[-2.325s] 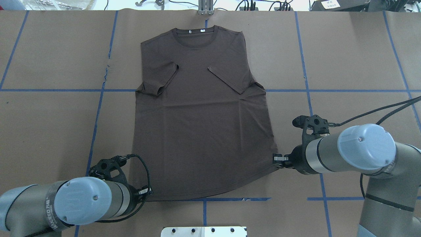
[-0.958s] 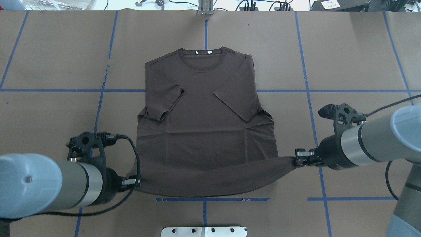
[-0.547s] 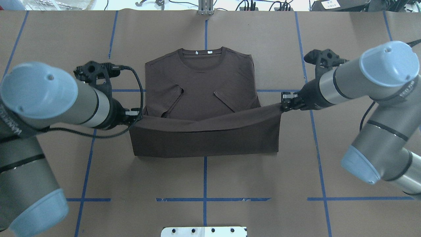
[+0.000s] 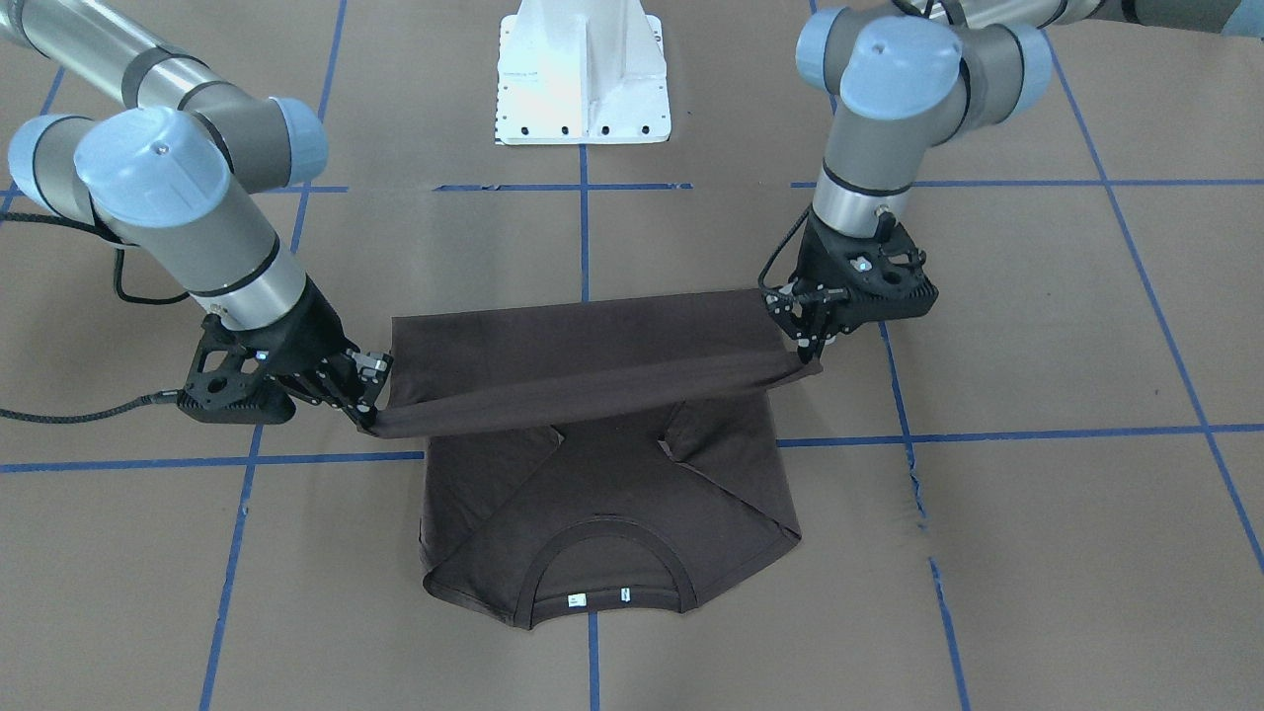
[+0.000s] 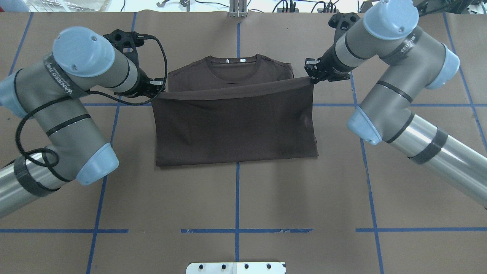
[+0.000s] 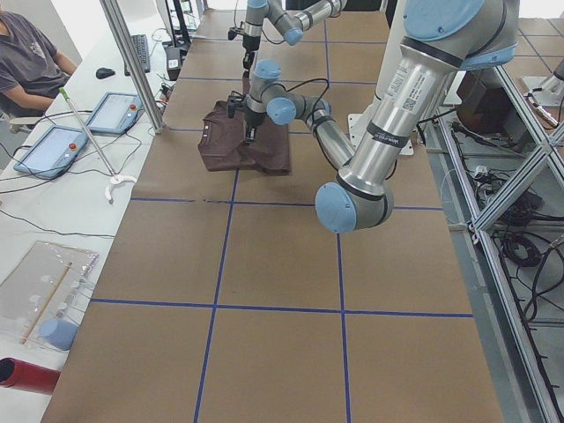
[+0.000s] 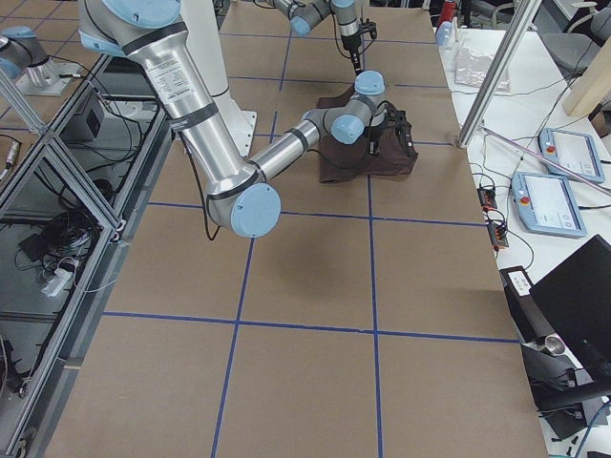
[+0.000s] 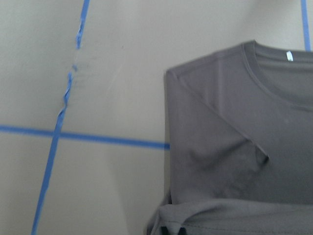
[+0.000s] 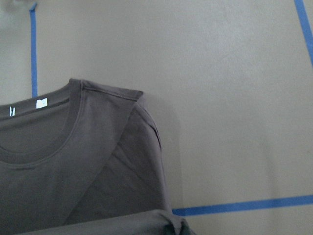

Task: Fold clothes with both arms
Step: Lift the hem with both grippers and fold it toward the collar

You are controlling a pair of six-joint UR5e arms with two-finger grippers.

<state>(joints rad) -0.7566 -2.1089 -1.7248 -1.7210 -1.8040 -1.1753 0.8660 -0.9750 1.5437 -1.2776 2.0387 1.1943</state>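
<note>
One T-shirt (image 5: 236, 129), two arms (image 5: 81, 76) (image 5: 384, 38)

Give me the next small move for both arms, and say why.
Probably carry the hem slightly farther toward the ribbed round collar, then lower it. The left tool and right tool each pinch a hem corner of the dark grey-brown T-shirt, holding that edge taut and raised, short of the shoulders.
</note>
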